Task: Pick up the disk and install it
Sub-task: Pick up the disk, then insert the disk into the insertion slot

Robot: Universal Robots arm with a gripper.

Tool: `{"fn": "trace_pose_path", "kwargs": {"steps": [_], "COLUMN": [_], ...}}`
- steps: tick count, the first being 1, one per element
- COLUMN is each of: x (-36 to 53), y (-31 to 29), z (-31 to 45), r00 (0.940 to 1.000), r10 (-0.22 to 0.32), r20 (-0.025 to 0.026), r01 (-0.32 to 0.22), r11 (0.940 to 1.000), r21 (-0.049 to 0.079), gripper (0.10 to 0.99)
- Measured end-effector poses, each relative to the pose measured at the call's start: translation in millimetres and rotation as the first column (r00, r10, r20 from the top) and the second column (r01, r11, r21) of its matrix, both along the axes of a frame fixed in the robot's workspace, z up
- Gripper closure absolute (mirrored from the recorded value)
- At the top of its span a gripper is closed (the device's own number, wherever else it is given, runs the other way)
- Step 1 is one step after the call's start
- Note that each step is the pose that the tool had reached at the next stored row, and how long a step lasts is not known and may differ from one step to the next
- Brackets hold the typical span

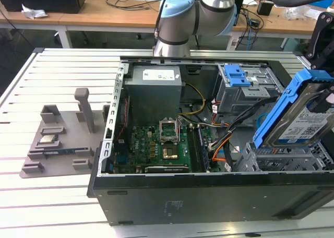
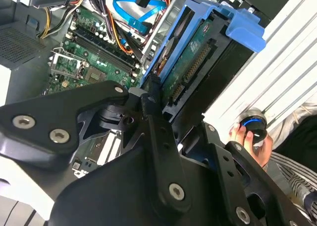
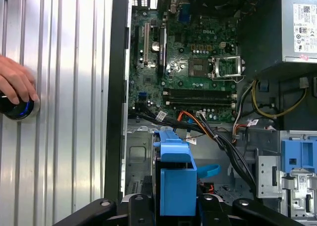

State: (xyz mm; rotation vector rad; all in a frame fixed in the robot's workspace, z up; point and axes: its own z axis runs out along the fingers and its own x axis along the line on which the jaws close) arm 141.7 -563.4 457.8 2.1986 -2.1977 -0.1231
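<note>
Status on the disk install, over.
Black gripper shut on silver rectangular disk in blue plastic bracket. Disk tilted over grey metal drive cage. Black cable bundle beside cage.

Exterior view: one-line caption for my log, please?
The gripper holds the disk, tilted in its blue bracket, above the open computer case at the exterior view's right.

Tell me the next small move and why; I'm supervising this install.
Probably lower the disk a little toward the grey drive cage beneath it: the jaws hold it tilted above the cage, not yet seated.
</note>
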Motion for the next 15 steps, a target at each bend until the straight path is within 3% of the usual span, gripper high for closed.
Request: {"fn": "trace_pose_path", "kwargs": {"steps": [15], "x": [0.7], "y": [0.0], "z": [-0.3], "r00": [1.0000], "r10": [0.000], "r20": [0.0001], "r01": [0.000], "r11": [1.0000], "r21": [0.000], "gripper": [0.718]}}
